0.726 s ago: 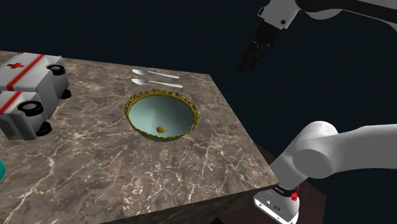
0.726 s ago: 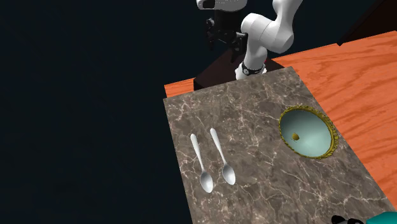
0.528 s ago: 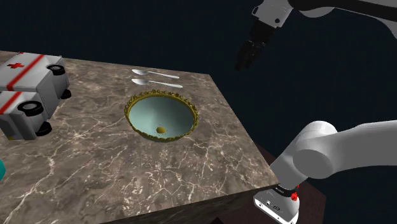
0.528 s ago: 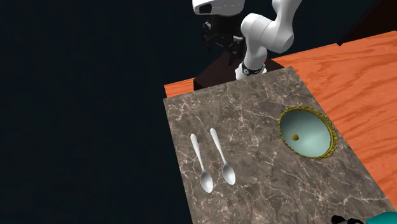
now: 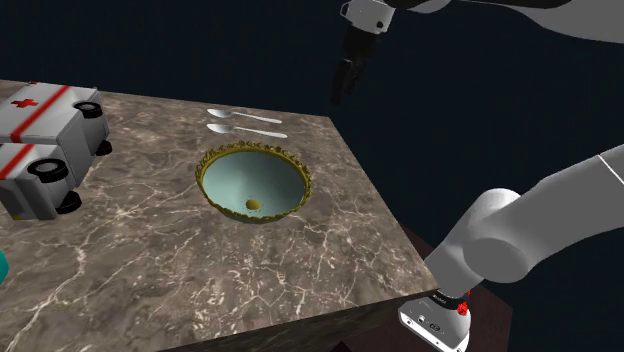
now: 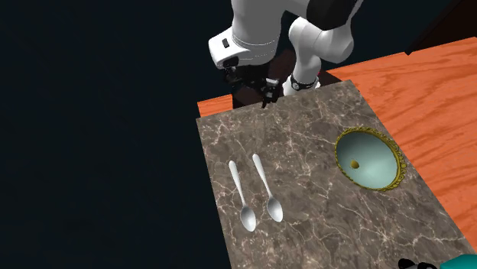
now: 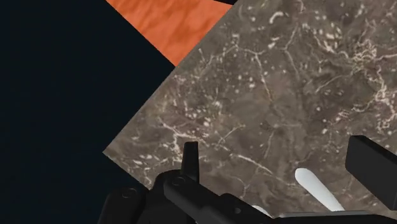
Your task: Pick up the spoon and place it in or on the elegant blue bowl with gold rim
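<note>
Two white spoons lie side by side near the marble table's far edge, one [image 5: 246, 118] [image 6: 241, 194] behind the other [image 5: 244, 130] [image 6: 267, 189]. The bowl [image 5: 254, 180] [image 6: 369, 159] has a pale teal inside, a gold scalloped rim and a small yellow lump at its bottom. It sits just in front of the spoons in the shoulder view. My gripper [image 5: 340, 94] [image 6: 250, 90] [image 7: 280, 162] hangs open and empty above the table's corner, beyond the spoons' handle ends. In the wrist view a white handle tip [image 7: 315, 188] shows between the fingers [image 7: 189, 156], well below them.
One white toy ambulance [image 5: 45, 112] [image 5: 35, 178] with a red cross stands at the shoulder view's left. A teal object [image 5: 2, 266] pokes in at that edge. The marble table [image 5: 150, 260] drops off to orange floor [image 6: 428, 84] and a black area.
The arm has swung toward the shoulder view's left and lowered a little. The gripper moved from beside the table to above its corner near the spoon handles. Spoons and bowl have not moved.
</note>
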Action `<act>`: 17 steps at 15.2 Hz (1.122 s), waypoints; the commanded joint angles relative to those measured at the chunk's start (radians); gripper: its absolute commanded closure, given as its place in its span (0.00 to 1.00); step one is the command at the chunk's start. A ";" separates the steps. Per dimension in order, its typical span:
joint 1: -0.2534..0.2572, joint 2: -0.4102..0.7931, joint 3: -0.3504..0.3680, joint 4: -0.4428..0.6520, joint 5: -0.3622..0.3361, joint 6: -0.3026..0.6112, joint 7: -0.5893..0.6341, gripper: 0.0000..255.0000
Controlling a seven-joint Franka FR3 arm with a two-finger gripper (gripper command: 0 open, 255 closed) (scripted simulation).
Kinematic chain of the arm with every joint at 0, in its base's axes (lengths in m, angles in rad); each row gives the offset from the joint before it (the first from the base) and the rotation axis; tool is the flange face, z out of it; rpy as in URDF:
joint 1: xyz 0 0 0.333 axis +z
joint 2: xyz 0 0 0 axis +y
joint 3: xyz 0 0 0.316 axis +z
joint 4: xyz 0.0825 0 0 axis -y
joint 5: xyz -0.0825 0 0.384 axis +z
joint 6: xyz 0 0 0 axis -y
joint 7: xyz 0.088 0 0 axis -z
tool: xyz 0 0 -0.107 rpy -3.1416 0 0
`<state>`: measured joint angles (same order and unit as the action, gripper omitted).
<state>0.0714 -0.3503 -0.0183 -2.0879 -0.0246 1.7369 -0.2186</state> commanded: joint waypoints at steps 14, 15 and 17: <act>0.122 0.627 0.113 0.600 -0.177 -0.091 -0.185 0.00; 0.134 0.670 0.119 0.648 -0.192 -0.105 -0.198 0.00; 0.160 0.757 0.129 0.748 -0.224 -0.135 -0.224 0.00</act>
<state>0.2197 0.3616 0.1058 -1.3824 -0.2312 1.6089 -0.4291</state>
